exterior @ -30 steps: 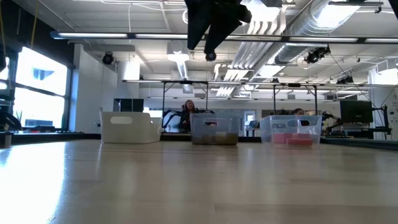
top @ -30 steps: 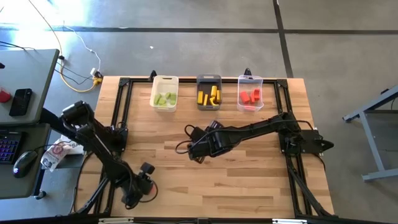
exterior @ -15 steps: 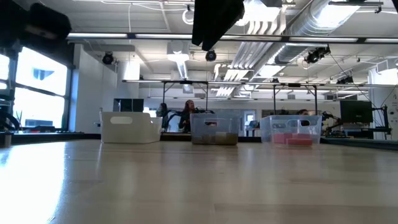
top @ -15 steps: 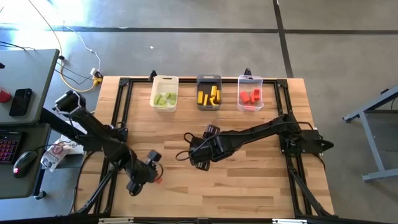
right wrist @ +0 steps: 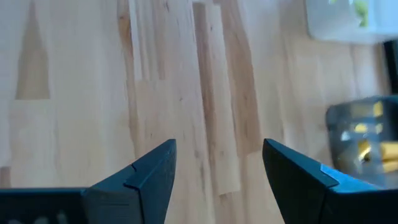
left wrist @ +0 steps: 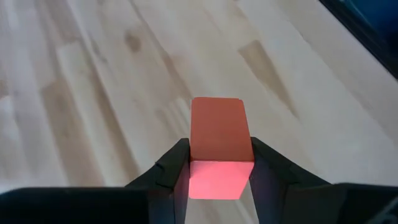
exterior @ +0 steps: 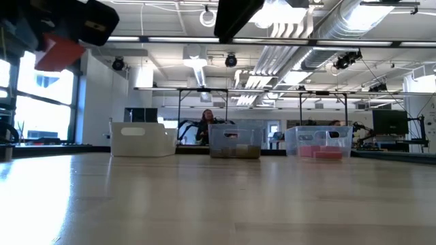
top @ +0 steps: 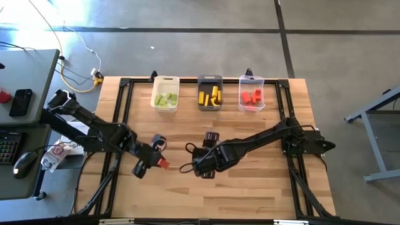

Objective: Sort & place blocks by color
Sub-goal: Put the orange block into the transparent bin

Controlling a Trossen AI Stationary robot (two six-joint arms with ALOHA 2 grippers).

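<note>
A red block (left wrist: pixel 216 127) hangs above the bare wood near the table's left side, with my left gripper (left wrist: pixel 214 158) shut on it. The high view shows that block (top: pixel 162 164) at my left gripper (top: pixel 156 157); in the low view the block (exterior: pixel 60 52) is high up at the left. My right gripper (right wrist: pixel 217 165) stands open over the table's middle (top: pixel 201 167), nothing between its fingers. At the far edge, green blocks lie in the white bin (top: pixel 165 94), yellow ones in the dark grey bin (top: pixel 210 92), red ones in the clear bin (top: pixel 251 94). My left gripper pinches the red block by two opposite sides (left wrist: pixel 194 163) between its two fingers (left wrist: pixel 169 173). The fingers slant down toward the table. The block's far end sticks out past the fingertips, and the block is lifted clear of the table.
Bare wood lies between the grippers and the three bins. A black frame rail (top: pixel 119 125) runs along the table's left side and another along its right side. A desk with a keyboard and mouse (top: pixel 22 161) stands left of the table.
My left gripper has risen and gone from the near left corner toward the far edge and a little right, carrying the red block clear of the table. My right gripper has drifted toward the near edge and rolled about its wrist, staying open.
</note>
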